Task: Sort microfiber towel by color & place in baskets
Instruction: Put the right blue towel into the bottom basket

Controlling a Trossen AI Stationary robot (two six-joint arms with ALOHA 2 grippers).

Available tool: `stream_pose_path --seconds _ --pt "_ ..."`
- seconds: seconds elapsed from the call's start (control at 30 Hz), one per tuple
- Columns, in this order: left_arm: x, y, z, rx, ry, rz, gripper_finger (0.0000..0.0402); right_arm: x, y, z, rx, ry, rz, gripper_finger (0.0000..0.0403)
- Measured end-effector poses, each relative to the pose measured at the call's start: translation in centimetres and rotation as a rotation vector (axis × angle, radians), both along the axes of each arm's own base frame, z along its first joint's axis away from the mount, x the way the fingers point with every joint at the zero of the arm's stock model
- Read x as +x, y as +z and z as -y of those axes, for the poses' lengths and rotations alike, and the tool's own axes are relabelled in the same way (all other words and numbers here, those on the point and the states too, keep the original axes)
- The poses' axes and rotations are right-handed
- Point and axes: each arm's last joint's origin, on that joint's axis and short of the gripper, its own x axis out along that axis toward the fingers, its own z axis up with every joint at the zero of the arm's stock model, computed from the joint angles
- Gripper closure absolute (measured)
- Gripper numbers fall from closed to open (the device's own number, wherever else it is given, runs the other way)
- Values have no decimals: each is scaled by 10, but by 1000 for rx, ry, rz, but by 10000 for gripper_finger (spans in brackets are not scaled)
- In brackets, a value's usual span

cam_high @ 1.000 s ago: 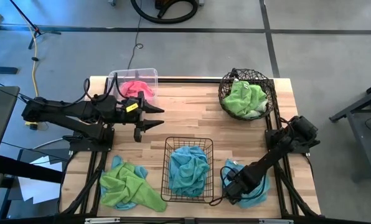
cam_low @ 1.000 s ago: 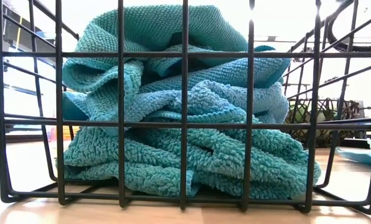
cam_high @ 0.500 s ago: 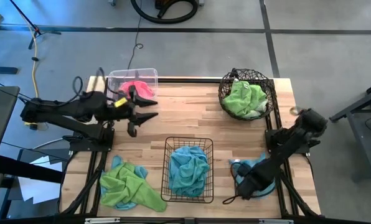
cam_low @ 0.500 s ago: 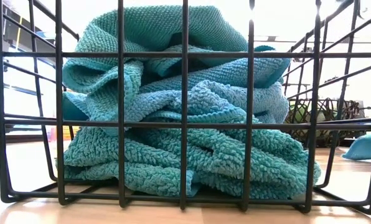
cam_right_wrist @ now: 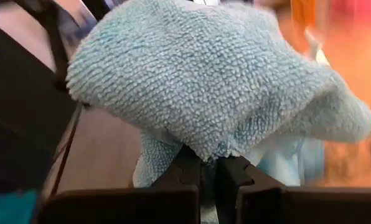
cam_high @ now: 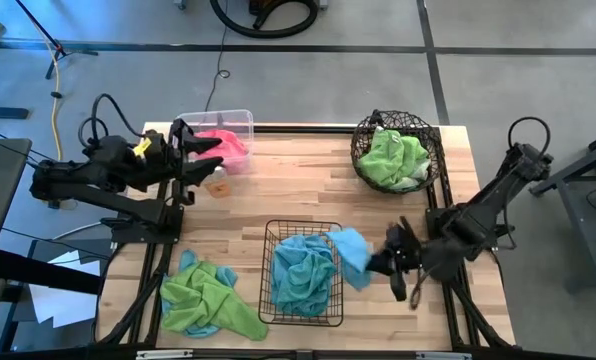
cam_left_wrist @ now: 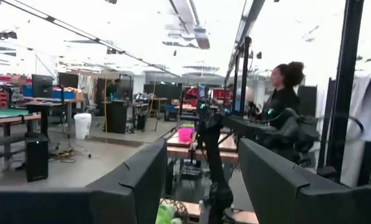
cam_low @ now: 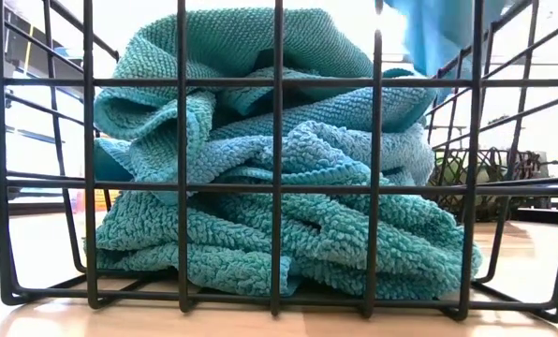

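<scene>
The right gripper [cam_high: 376, 264], jaws pinched on one corner of a light blue towel [cam_high: 351, 256] hanging at the black wire basket [cam_high: 302, 273]'s right rim, risks draping it over the wire; left gripper [cam_high: 214, 152] jaws are parted.

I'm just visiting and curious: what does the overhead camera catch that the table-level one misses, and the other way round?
Only the overhead view shows both arms, the right claw shut on a light blue towel, the left claw by the clear tub with a pink towel, and the loose green towels. Only the table-level view shows the pile's fuzzy weave. Both show the black wire basket of blue towels.
</scene>
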Motion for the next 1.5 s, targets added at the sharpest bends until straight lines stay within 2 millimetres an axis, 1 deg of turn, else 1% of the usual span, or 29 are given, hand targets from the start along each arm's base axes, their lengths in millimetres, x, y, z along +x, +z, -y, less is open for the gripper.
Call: stream_pose_path --seconds 0.1,0.23,0.33,0.43,0.5,0.67,0.8,0.97,1.13,1.23,1.43,1.5 --pt "0 0 0 -19 -19 6 213 14 18 6 -115 21 187 401" --pt "4 -1 3 1 -82 -4 213 29 35 21 -224 -16 349 402" --pt "9 -3 5 6 -135 -21 213 39 43 37 -262 -78 413 402" --pt "13 -6 6 -13 -151 -41 213 48 48 52 -264 -87 458 402" --pt "16 -9 6 -34 -161 -73 213 54 49 59 -264 -81 478 402" --pt "20 -20 7 -122 -207 -171 213 58 54 72 -248 -88 524 402" --pt "23 -26 8 -145 -211 -226 213 60 54 77 -267 -85 525 402" --pt "25 -26 9 -126 -212 -225 213 61 55 79 -293 -94 526 402" --pt "25 -26 9 -105 -197 -228 213 60 54 83 -380 -216 497 402" --pt "25 -26 9 -94 -194 -229 213 60 54 84 -413 -244 487 402" --pt "25 -26 9 -93 -194 -229 213 60 54 84 -420 -240 486 402" --pt "25 -26 9 -94 -194 -229 213 60 55 81 -385 -221 504 402"
